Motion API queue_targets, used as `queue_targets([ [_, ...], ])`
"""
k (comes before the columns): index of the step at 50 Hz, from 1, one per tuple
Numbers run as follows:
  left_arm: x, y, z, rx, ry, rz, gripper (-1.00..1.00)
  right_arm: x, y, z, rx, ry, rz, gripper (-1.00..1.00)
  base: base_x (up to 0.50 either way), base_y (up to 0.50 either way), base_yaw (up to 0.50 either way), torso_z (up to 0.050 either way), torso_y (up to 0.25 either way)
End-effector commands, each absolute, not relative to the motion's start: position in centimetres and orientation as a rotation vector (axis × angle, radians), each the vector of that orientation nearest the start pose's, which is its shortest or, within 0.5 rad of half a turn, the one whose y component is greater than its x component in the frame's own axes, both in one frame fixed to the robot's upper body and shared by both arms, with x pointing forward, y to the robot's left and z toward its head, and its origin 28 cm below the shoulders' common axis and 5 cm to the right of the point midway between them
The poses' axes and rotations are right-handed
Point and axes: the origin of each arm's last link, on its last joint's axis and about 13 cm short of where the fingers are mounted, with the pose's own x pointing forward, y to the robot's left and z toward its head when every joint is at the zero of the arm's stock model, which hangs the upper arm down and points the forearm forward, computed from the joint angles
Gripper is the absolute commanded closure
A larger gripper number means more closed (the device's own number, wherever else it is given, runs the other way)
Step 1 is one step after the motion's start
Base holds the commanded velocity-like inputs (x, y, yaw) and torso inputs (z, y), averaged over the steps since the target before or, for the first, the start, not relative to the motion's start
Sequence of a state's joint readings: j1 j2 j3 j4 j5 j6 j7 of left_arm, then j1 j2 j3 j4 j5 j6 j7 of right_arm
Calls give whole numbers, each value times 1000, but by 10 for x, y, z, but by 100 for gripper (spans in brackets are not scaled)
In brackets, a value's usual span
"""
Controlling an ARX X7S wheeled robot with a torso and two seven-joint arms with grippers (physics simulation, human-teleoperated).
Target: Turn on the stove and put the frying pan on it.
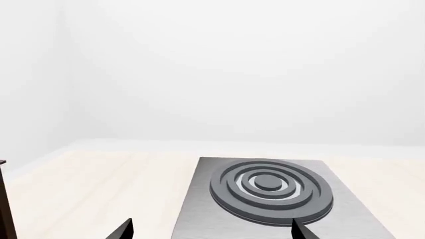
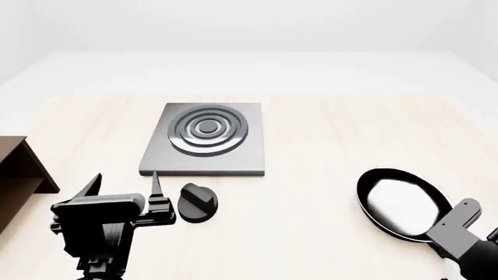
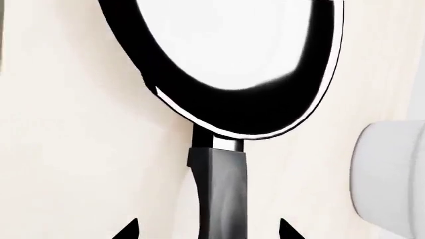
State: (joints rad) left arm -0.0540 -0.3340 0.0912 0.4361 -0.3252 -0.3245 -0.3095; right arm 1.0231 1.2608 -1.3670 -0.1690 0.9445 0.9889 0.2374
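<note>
Grey stove [image 2: 204, 140] sits mid-tabletop [image 2: 327, 134], knob [image 2: 197, 202] just in front; black pan [image 2: 404, 203] lies well right. My left tool [image 2: 125, 182] hangs wide, empty, beside the knob. Right tool [image 3: 207, 230] straddles the pan handle, spread wide.

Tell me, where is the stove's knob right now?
In the head view, the knob sits on the table just in front of the stove, beside the left end effector.
</note>
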Motion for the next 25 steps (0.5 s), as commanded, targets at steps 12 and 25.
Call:
queue_targets([
  [12,213,238,98,21,-119,83,-100,200,-297,124,-815,1037,3,-100,0,0,0,0,0],
  [25,213,238,98,22,-120,84,-100,206,-296,117,-821,1022,3,-100,1,0,0,0,0],
])
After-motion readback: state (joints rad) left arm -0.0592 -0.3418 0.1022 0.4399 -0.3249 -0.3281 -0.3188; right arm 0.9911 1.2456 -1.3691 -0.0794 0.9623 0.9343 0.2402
